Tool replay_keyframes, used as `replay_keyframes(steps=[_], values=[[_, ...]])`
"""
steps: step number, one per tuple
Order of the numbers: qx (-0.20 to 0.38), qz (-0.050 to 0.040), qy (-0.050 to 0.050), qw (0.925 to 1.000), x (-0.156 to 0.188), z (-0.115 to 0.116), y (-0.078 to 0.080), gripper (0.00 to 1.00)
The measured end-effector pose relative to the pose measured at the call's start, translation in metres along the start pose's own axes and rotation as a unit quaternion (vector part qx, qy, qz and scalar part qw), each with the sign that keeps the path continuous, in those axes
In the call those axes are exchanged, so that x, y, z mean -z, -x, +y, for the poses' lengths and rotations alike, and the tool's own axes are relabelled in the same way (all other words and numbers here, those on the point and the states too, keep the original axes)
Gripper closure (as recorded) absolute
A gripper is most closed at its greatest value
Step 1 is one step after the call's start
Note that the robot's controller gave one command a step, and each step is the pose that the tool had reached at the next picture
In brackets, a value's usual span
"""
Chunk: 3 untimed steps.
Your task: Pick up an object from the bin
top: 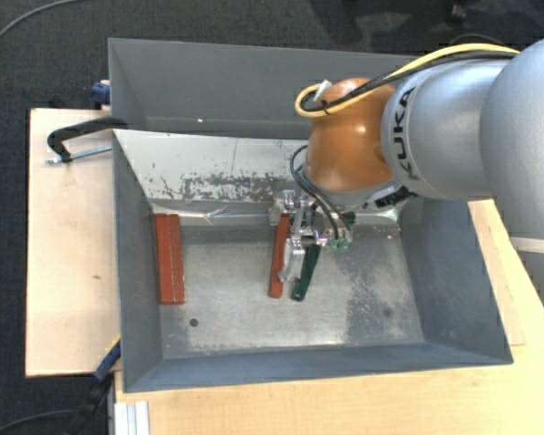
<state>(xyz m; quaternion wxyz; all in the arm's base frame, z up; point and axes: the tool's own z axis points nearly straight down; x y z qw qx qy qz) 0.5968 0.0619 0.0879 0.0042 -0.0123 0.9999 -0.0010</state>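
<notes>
BIN PICK: a KUKA iiwa arm (453, 125) comes into the grey metal bin (254, 80) from the side opposite a broad red-brown block (170, 259), which lies flat on the bin floor. The silver forearm slopes down toward the block. The orange wrist cover (344, 148) sits over the floor approx. midway across. The gripper (297, 284) hangs below it, pointing nearly straight down w/ a slight lean toward the front wall, its tip low at the floor. Whether the gripper is wide or narrow can't be told from this angle.

Nearest thing is a slim orange bar (278, 256), on the arm side of the block & well apart from it. The bar's long axis runs back-to-front, roughly parallel w/ the block's long axis. Its far end points at the back wall and tips a little away from the block; its near end points at the front wall. The gripper stands just beside the bar, on the side away from the block, so close that contact vs. a small gap can't be settled. Whether the bar lies flat or leans can't be told either.

A small dark speck (193, 323) sits on the floor near the block's front end, on the bar side.
</notes>
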Motion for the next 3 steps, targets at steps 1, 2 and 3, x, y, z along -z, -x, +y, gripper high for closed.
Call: replay_keyframes(steps=[1, 2, 3], values=[[0.178, 0.0043, 0.001, 0.9841, -0.008, -0.064, -0.046, 0.00], [0.179, 0.0031, 0.003, 0.9839, -0.008, -0.061, -0.045, 1.00], [0.161, -0.0038, 0.001, 0.9870, 0.135, -0.063, -0.011, 1.00]])
